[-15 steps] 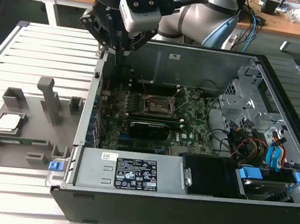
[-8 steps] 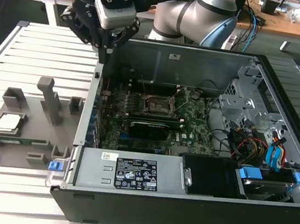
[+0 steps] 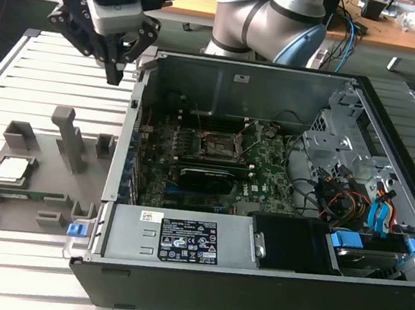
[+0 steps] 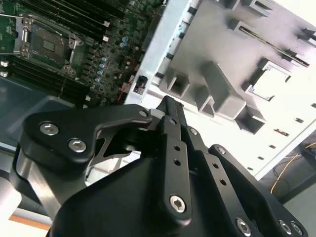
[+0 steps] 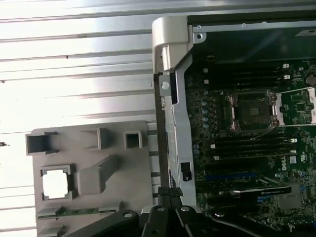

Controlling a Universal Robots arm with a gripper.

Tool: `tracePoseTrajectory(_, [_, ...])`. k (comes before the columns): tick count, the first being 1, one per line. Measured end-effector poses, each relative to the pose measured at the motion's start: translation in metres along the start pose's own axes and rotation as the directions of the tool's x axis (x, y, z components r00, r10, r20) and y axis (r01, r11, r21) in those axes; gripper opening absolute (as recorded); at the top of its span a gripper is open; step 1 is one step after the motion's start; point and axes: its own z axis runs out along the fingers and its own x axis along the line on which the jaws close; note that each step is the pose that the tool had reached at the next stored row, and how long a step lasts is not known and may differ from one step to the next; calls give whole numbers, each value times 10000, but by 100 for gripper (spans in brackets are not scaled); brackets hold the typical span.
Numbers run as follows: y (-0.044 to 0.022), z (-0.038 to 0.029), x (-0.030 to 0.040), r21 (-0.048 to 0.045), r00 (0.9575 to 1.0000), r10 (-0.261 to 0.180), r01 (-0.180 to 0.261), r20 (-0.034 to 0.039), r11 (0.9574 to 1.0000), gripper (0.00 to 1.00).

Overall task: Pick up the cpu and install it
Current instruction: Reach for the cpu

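At the exterior view's left, the cpu (image 3: 11,168) lies flat in a square pocket of the tray (image 3: 40,179), untouched. It is a thin square with a pale, shiny metal top that glares white in the first wrist view (image 5: 55,183). The tray is matte grey plastic, moulded with raised blocks and slots, and it sits on a ribbed metal table (image 3: 19,77).

The gripper (image 3: 115,76) hangs above the table between tray and case (image 3: 250,298), well apart from the cpu. Its black fingers (image 4: 168,148) are pressed together, with nothing between them.

I judge the step in hand to be the reach to the cpu. To do it well I would spread the fingers wide, square them to two opposite edges of the chip, and come straight down clear of the pocket's walls. The smooth lid offers little grip, so the pinch belongs on the edges.

Further right, inside the open steel case, the socket (image 3: 216,147) sits on the green board with its frame lifted and nothing in it.
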Motion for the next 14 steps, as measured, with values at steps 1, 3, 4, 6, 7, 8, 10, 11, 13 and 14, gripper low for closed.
tracePoseTrajectory(1, [-1,0,15,0,10000,0,0,0,10000,11])
tracePoseTrajectory(3, [-6,-2,78,0,10000,-1,1,-1,10000,11])
tracePoseTrajectory(4, [-9,-3,122,1,10000,-2,2,0,10000,11])
tracePoseTrajectory(6, [-16,-5,216,0,10000,-1,1,0,10000,11])
tracePoseTrajectory(7, [-19,-5,250,0,10000,-1,1,0,10000,11])
tracePoseTrajectory(8, [-21,-6,271,0,10000,-1,1,0,10000,11])
tracePoseTrajectory(10, [-27,-8,350,1,10000,-2,2,0,10000,11])
tracePoseTrajectory(11, [-29,-9,387,1,10000,0,0,0,10000,11])
tracePoseTrajectory(13, [-36,-10,478,0,10000,-1,1,1,10000,11])
tracePoseTrajectory(14, [-40,-11,528,0,10000,-2,2,0,10000,11])
